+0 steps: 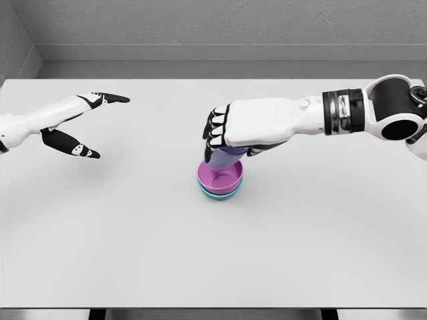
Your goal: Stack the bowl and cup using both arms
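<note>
A pink bowl [220, 181] sits nested in a teal bowl [219, 194] near the middle of the white table [133, 253]. A lavender cup [227, 160] is held tilted above the pink bowl, its top hidden under my right hand [223, 140]. That hand reaches in from the right, and its fingers curl down around the cup. My left hand [93, 127] hovers over the table's left side, well away from the stack, with fingers spread and holding nothing.
A grey wall runs behind the table's far edge. The table's front edge lies near the bottom of the picture.
</note>
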`<action>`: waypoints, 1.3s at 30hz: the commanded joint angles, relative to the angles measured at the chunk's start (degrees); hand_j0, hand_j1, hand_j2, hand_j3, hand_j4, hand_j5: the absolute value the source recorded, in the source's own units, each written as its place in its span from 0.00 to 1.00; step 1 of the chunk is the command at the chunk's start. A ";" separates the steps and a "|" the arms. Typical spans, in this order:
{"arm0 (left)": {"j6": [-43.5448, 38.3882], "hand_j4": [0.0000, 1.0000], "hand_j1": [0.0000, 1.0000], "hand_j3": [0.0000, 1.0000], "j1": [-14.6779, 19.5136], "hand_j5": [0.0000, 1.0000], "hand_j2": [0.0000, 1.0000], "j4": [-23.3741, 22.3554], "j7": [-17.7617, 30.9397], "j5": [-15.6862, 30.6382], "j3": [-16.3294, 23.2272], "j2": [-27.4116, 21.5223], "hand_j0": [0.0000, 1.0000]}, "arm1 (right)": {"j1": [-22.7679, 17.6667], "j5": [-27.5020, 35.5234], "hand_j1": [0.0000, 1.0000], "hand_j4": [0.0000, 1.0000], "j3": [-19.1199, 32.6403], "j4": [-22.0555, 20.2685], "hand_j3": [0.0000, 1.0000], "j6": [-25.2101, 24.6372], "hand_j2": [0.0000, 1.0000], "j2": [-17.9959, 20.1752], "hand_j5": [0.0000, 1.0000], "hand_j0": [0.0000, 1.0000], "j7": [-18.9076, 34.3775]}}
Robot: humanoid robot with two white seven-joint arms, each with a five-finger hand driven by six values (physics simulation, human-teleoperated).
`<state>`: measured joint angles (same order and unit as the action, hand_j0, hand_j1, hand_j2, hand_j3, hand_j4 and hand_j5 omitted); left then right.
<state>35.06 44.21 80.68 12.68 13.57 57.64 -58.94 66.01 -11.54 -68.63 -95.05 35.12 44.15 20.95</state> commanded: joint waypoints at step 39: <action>-0.06 1.00 1.00 1.00 -0.09 1.00 1.00 0.10 -0.02 0.41 -0.07 -0.03 1.00 | 0.00 0.20 0.66 0.66 -0.90 0.04 0.66 -0.12 0.66 -0.30 0.66 0.66 1.20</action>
<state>35.06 44.12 80.76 12.68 13.57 57.64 -58.94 66.01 -11.67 -69.47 -95.01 35.12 43.78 22.09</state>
